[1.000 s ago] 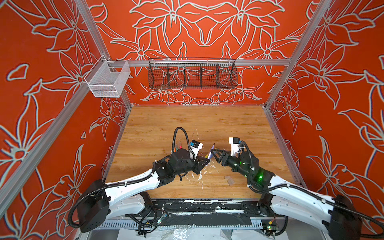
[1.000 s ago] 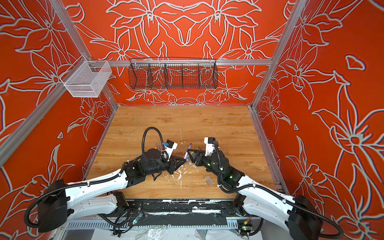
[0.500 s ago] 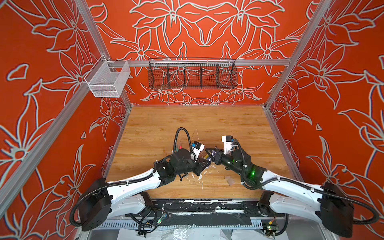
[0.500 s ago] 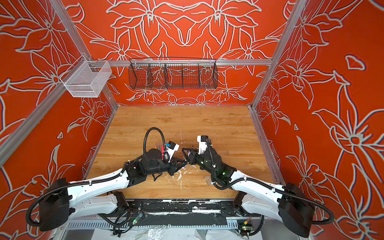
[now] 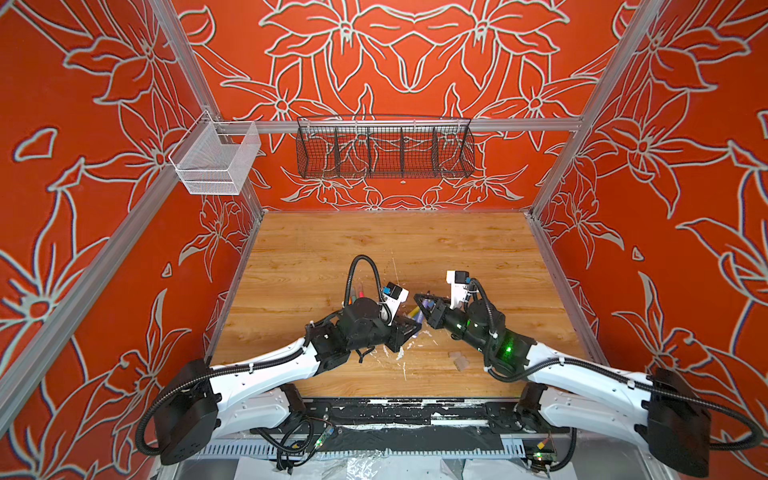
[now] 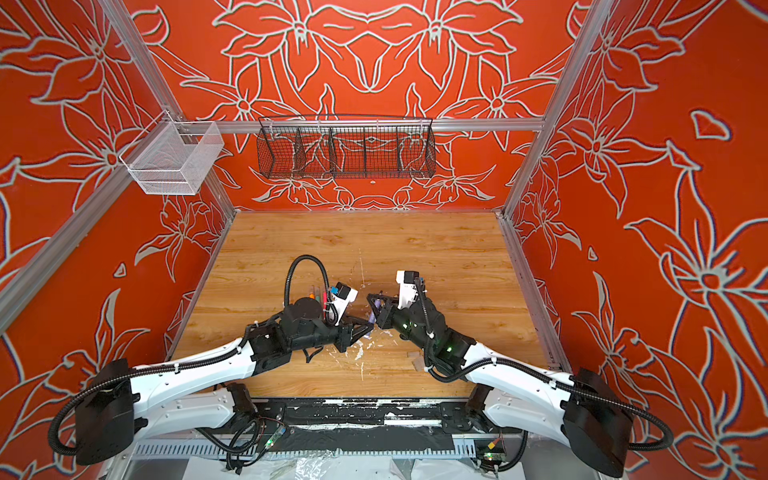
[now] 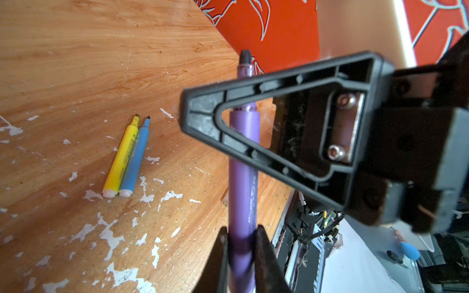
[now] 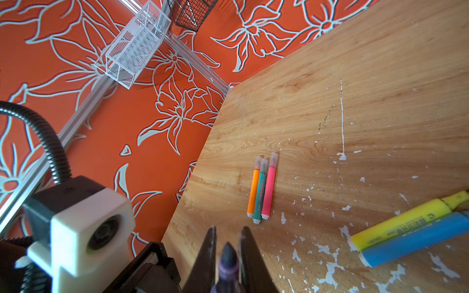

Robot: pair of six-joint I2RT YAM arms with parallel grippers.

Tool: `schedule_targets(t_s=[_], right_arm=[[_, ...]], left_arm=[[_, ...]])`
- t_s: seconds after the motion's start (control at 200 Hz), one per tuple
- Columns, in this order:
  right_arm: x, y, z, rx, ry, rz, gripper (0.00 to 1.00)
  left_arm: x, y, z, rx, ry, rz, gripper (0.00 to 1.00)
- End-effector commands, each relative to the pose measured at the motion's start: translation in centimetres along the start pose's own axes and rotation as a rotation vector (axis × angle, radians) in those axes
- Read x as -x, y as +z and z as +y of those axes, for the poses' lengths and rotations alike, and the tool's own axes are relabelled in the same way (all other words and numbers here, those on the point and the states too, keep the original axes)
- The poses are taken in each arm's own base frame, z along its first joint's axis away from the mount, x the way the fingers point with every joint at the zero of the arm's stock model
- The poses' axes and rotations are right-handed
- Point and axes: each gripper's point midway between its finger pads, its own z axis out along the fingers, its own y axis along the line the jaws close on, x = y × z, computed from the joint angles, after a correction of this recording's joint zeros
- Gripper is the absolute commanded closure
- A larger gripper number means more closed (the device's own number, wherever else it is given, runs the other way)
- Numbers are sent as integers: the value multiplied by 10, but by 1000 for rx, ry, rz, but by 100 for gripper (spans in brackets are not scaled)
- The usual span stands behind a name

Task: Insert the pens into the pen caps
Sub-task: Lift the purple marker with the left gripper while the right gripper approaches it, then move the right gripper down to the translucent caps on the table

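A purple pen [image 7: 243, 162] hangs above the table's front middle, its dark felt tip bare. My left gripper [image 7: 239, 243] is shut on its barrel near the back end. My right gripper [image 8: 227, 236] is shut on its tip end [image 8: 228, 256]. In both top views the two grippers [image 5: 415, 328] [image 6: 376, 299] meet tip to tip. A yellow pen [image 7: 121, 157] and a blue pen [image 7: 134, 157] lie side by side, uncapped. Orange [image 8: 253, 192], green [image 8: 260, 195] and pink [image 8: 268, 187] pens lie together behind my left wrist, with clear pen caps [image 8: 264, 163] on their ends.
White paint flecks [image 7: 111, 236] cover the wood under the grippers. A greyish patch [image 5: 457, 360] sits at the front right. A white mesh basket [image 5: 216, 162] hangs on the left wall. On the back wall hangs a black wire basket [image 5: 384, 147].
My right gripper has moved left to meet the left one and has closed on the purple pen's tip end. The left arm has barely moved.
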Motion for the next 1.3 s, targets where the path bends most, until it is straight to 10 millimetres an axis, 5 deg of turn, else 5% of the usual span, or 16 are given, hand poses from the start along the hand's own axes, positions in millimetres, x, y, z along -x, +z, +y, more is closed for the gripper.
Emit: schedule_targets(t_s=[0.0,0.3,0.385,0.485,0.535,0.706,0.796,0.956,1.111,1.296], right_arm=[[-3,0,9,24,20,-5,98],[-12,-3,27,62,3,-7,99],[-14,-1,28,59,-2,-7,99],[-13,-1,25,42,-9,-17,99],[-13,-1,23,33,-12,-19,98],[-7,-8,18,-9,-44,-34,67],[0,-24,3,-106,-87,-34,57],[0,-71,-44,-371,-188,36,55],[-27,-109,-85,-550,-229,216,54],[-63,-132,-116,-683,-232,422,55]], left_arm=[[3,0,-3,-24,9,-21,70],[0,8,-8,-64,8,-1,68],[0,9,-7,-62,9,-2,77],[0,8,-5,-48,7,-5,100],[0,8,-3,-41,6,-7,100],[0,8,6,8,-6,-13,100],[0,7,12,49,-13,-11,100],[-1,10,25,107,-25,-6,100],[-4,25,42,149,-77,38,100],[-7,35,52,192,-100,66,100]])
